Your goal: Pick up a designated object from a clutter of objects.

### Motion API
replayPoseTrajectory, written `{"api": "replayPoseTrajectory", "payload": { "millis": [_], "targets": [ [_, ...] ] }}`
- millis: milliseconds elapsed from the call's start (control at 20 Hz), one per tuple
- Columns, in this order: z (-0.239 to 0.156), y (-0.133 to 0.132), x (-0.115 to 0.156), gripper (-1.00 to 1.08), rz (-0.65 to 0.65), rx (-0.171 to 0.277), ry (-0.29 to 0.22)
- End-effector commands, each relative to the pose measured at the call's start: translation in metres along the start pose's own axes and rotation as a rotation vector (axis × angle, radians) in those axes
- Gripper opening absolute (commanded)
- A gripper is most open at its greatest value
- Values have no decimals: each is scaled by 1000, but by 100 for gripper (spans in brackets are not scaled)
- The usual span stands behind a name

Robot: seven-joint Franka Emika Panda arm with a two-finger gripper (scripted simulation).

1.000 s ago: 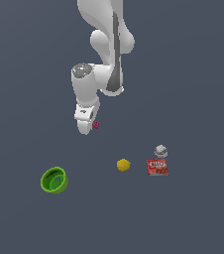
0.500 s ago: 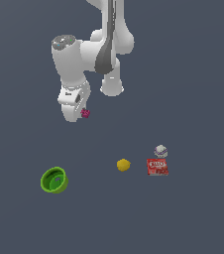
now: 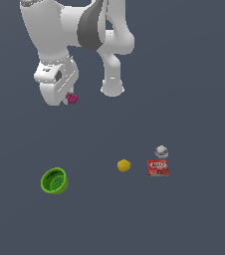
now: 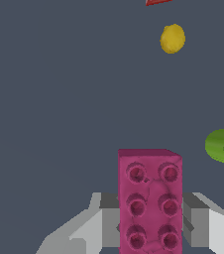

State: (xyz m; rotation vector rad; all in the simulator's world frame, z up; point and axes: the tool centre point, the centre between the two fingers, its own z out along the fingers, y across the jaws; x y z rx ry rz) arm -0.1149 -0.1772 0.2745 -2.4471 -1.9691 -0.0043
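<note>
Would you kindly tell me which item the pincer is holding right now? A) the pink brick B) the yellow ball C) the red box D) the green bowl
A: the pink brick sits clamped between the fingers of the pincer, in the wrist view.

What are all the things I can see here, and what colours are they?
brick: one, magenta-pink with studs, held between the gripper fingers, up off the floor.
ball: one, yellow, on the floor between the bowl and the box.
box: one, red with print, on the floor at the exterior view's right of the ball.
ball-like object: one, white and purple, round, just behind the box.
bowl: one, green, on the floor toward the exterior view's left.
floor: dark grey-blue, under everything.
arm: one, white and grey.
gripper: one, white, shut on the brick.
</note>
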Motion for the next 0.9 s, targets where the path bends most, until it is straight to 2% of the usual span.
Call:
{"api": "replayPoseTrajectory", "payload": {
  "millis": [0, 450, 850],
  "targets": [
    [-21, 3, -9, -100, 0, 1, -1],
    [-73, 12, -31, -100, 0, 1, -2],
    [-87, 16, -38, -100, 0, 1, -3]
  ]
}}
